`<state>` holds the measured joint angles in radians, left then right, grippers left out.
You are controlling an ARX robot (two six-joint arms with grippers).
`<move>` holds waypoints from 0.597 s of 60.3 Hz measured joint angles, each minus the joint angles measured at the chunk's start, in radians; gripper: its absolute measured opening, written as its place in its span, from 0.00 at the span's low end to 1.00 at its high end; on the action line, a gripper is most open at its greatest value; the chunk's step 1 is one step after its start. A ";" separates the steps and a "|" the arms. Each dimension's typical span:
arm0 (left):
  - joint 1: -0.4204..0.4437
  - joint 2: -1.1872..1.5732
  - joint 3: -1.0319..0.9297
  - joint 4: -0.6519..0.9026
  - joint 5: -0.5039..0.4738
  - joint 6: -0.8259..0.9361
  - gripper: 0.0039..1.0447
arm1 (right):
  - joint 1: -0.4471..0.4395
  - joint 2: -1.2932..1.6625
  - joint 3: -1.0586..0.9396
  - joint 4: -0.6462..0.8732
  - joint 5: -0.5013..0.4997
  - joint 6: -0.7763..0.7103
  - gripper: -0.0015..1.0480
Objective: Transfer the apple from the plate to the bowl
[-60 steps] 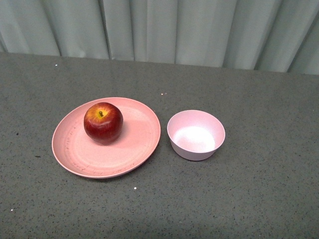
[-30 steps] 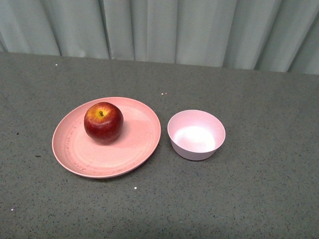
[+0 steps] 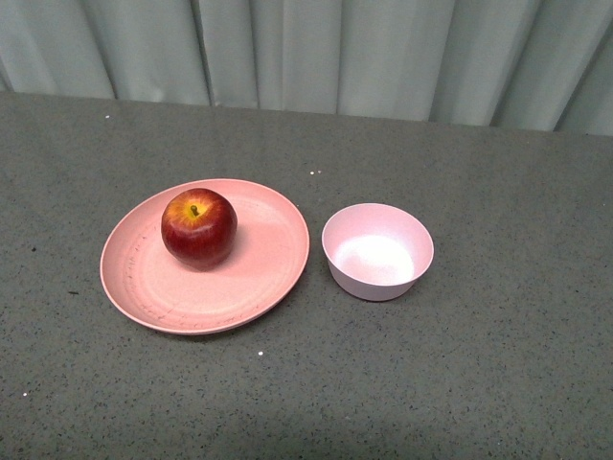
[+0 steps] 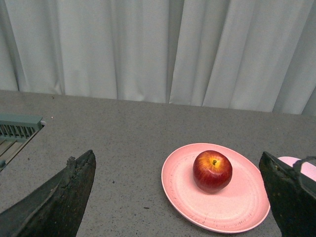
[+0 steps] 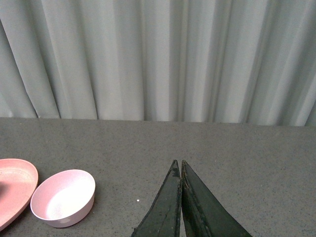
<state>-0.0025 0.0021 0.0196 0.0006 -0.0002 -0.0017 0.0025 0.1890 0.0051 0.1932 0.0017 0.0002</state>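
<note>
While neither arm is showing in the front view, the items are listing as follows.

Apple (image 3: pixel 198 228): dark red, with a yellow patch around the stem, sitting stem-up on the plate (image 3: pixel 259 278), left of frame centre and in the plate's upper half.

Plate: salmon pink, wide and shallow, lying flat on the surface (image 3: pixel 479 383), with scuffs showing along its lower rim.

Bowl (image 3: pixel 377 251): pale pink and deep, standing upright just right of frame centre. It is sitting just beside the plate's right rim with a narrow gap between them, its smooth interior catching the light.

Surface: grey and speckled, carrying a few white flecks.

Curtain (image 3: pixel 335 48): pale and pleated, hanging across the top of the frame.

Left claw (image 4: pixel 175 158): released, its dark fingers (image 4: pixel 59 202) spreading wide. The apple and plate are appearing between them in its wrist view, and the claw is touching neither.

Right claw (image 5: pixel 177 165): clenched on itself, its fingers pressing together tip to tip above the bare surface, well apart from the bowl.
</note>
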 joint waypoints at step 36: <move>-0.034 0.019 0.005 -0.026 -0.118 -0.019 0.94 | 0.000 -0.185 0.001 -0.192 -0.003 -0.001 0.86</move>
<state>-0.0364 0.0208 0.0246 -0.0254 -0.1184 -0.0212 0.0025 0.0044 0.0059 0.0017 -0.0010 -0.0006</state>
